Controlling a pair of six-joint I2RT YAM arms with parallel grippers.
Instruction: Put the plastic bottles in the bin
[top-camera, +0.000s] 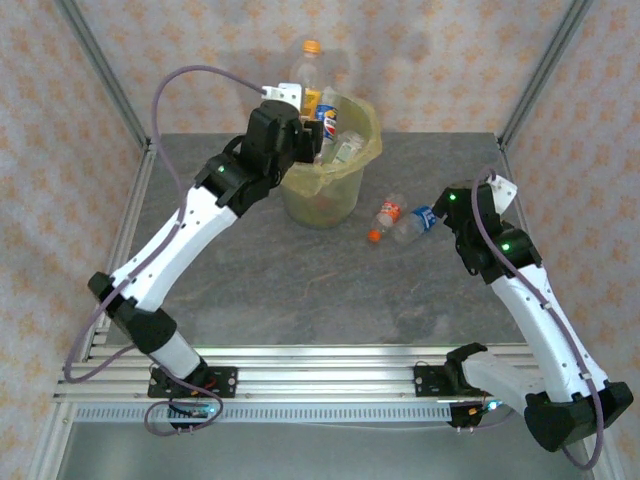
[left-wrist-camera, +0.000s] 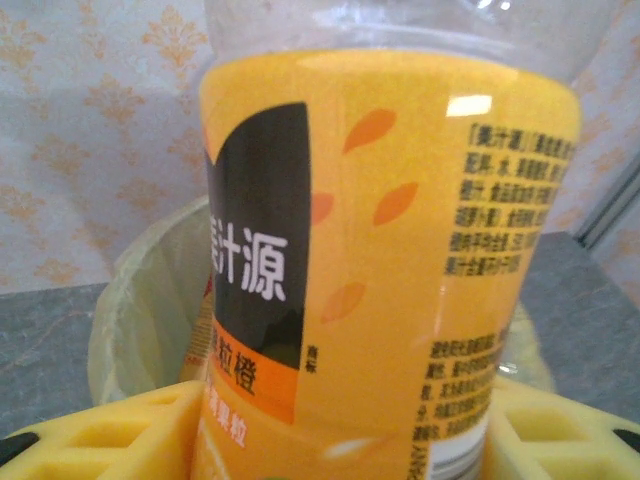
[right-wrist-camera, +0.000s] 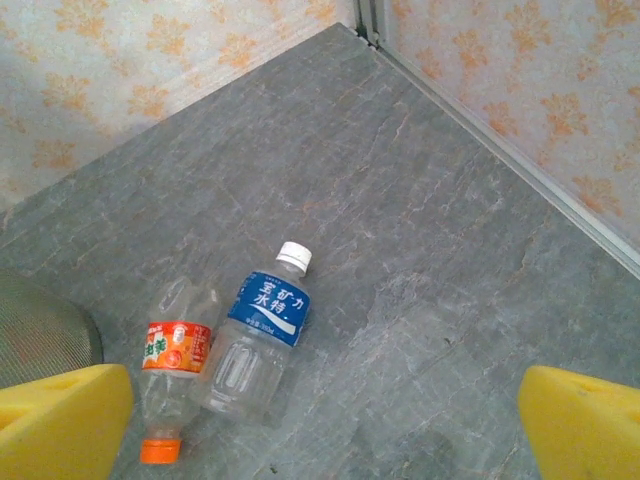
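Left gripper (top-camera: 303, 108) is up at the far-left rim of the bin (top-camera: 322, 200), jaws clamped on a big orange-label bottle (top-camera: 311, 75). The bottle stands upright, orange cap on top, lower end about level with the rim. Can't tell whether it touches the bag.

Left wrist view: both yellow pads (left-wrist-camera: 100, 430) press the bottle's sides low on the label. A black panel with white characters faces the camera, and the bottle is clear above the label. The bin's yellow-green liner (left-wrist-camera: 140, 300) sits right behind and below it.

Inside the bin: a blue-and-red-label bottle (top-camera: 328, 112) pokes up by the far rim, just beside the held one. A couple of clear bottles (top-camera: 348, 148) lie toward the bin's right side. Exact count not readable.

Two more bottles lie on their sides on the grey table (top-camera: 250, 280), right of the bin and clear of it, side by side, touching or nearly so. The red-orange-label bottle (right-wrist-camera: 178, 365) with the orange cap is the one nearer the bin. The blue-label white-cap bottle (right-wrist-camera: 256, 340) lies on the side of it away from the bin.

Right gripper (right-wrist-camera: 322, 425) hangs over the table further right of the bin, past those two bottles. Jaws are wide apart, nothing between them, and its pads (right-wrist-camera: 60, 420) touch nothing.
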